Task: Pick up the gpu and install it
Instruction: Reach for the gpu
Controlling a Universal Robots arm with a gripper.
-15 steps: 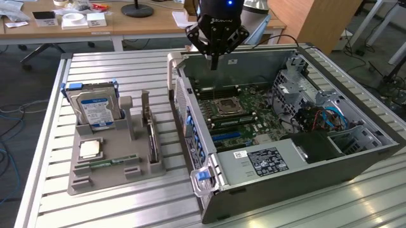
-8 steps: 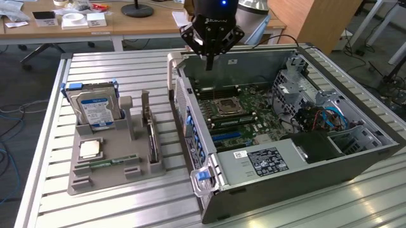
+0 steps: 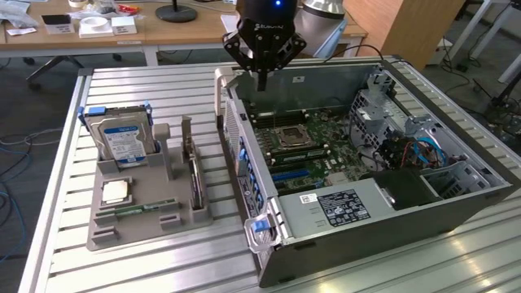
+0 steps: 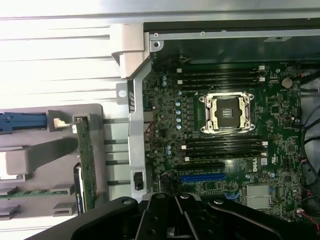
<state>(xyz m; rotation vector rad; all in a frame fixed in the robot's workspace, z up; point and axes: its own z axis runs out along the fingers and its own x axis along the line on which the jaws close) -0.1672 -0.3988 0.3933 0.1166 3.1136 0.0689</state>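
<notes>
The gpu (image 3: 194,174) stands on edge in a slot of the grey holder tray (image 3: 122,235), on the exterior view's left of the open computer case (image 3: 391,220). In the wrist view the gpu (image 4: 85,160) appears edge-on as a thin green strip beside the case wall. My gripper (image 3: 262,82) hangs above the far end of the case, shut with nothing between its fingers, well away from the card. Its black fingers (image 4: 170,220) meet over the motherboard (image 4: 165,125) near the blue expansion slot (image 4: 202,177).
The tray also holds a silver hard drive with a blue-white label (image 3: 122,141), a processor chip (image 3: 116,192) and a RAM stick (image 3: 134,209). The case's lifted side wall (image 3: 240,152) stands between tray and motherboard. Drive cages and cables (image 3: 415,152) fill the exterior view's right side of the case.
</notes>
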